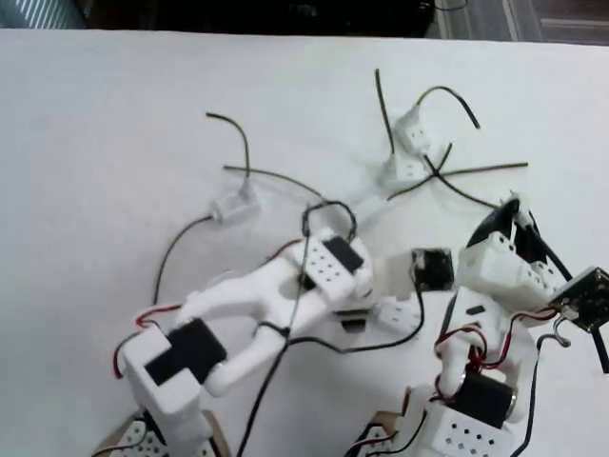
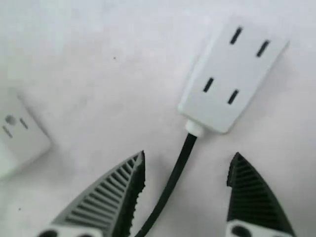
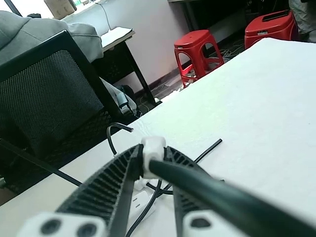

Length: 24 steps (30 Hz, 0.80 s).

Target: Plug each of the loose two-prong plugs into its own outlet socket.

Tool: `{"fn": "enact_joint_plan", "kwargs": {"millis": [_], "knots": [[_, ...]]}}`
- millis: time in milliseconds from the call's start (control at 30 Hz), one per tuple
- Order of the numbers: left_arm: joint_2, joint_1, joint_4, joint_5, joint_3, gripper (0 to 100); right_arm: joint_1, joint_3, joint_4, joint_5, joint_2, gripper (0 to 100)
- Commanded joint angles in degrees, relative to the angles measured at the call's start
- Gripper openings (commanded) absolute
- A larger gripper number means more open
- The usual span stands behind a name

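Left wrist view: outlet socket (image 2: 232, 74) lies lengthwise just ahead of the left gripper (image 2: 187, 165), jaws released; right gripper (image 3: 156, 157) clenches a plug (image 3: 153, 146)

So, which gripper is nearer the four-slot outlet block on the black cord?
Left. The left gripper straddles the cord right beside the outlet block; the right gripper is farther off, shut on a plug.

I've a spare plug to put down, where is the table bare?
Bare: the table left of the small white block, and along the far edge. Crowded: the cord tangle at far right and around the left arm and right arm.
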Motion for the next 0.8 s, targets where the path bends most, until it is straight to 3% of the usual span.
{"fn": "enact_joint_plan", "kwargs": {"millis": [0,367,767], "knots": [[-0.13,0.75,-0.79,-3.16,-2.37,24,0.13,-0.53,-1.01,0.35,-0.66,1.7],[0.66,1.45,1.23,-3.6,-1.85,3,0.31,-0.53,-1.01,0.26,-0.66,1.7],[0.13,-3.47,11.52,-3.69,-1.85,2,0.22,-0.53,-1.01,0.18,-0.66,1.7]]}}
